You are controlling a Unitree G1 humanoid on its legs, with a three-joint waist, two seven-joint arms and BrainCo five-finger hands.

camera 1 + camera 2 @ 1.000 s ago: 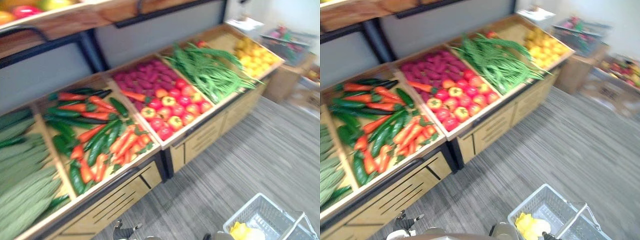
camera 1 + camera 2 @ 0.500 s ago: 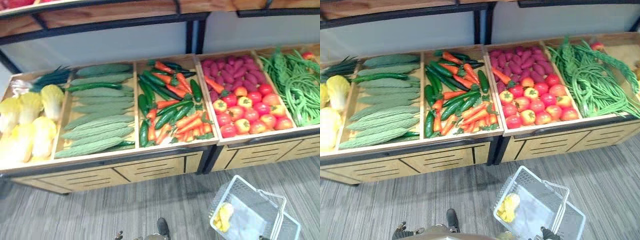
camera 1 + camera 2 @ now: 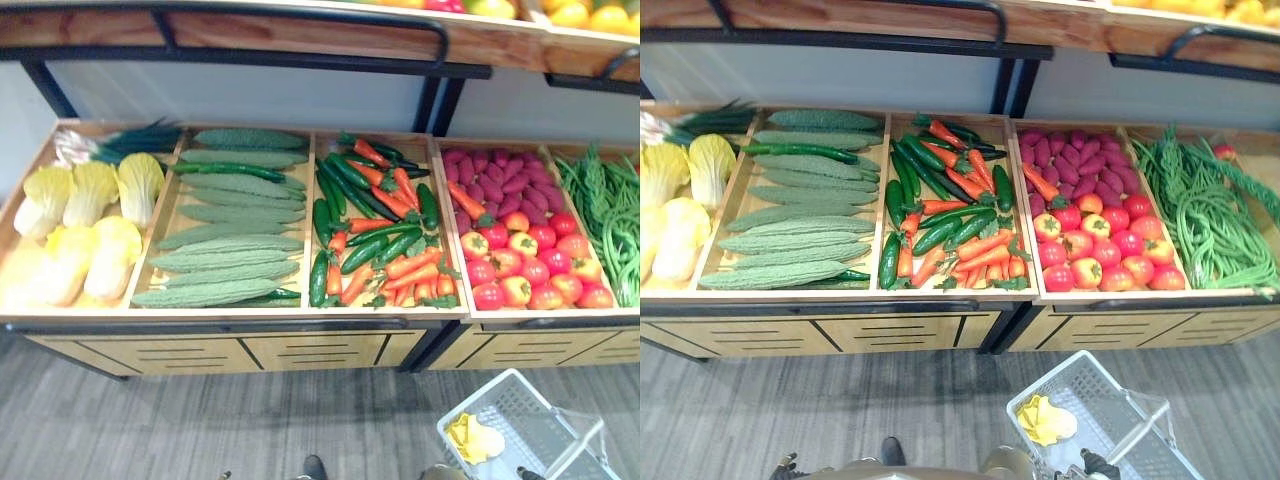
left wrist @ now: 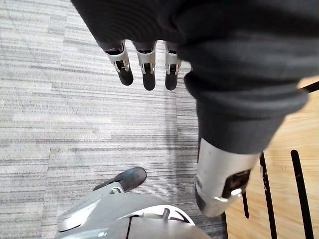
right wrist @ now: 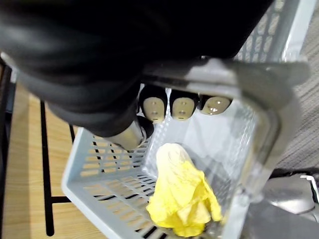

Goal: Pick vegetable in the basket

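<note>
A pale grey plastic basket (image 3: 550, 435) hangs low at the right, in front of the vegetable stand. A yellow napa cabbage (image 5: 182, 199) lies inside it, also seen as the cabbage (image 3: 1044, 420) from above. My right hand (image 5: 182, 106) is shut on the basket's grey handle (image 5: 239, 82), fingers curled under the bar. My left hand (image 4: 144, 64) hangs over the grey floor with straight fingers and holds nothing.
The wooden stand holds crates of yellow cabbages (image 3: 90, 215), bitter gourds (image 3: 225, 235), carrots with green cucumbers (image 3: 375, 235), tomatoes with purple roots (image 3: 520, 265) and long beans (image 3: 610, 220). A fruit shelf (image 3: 580, 14) runs above. Striped grey floor (image 3: 200, 430) lies before the stand.
The whole picture has shifted: the camera swung left along the stand, so the cabbage and gourd crates now show. The basket stays at the lower right in my right hand.
</note>
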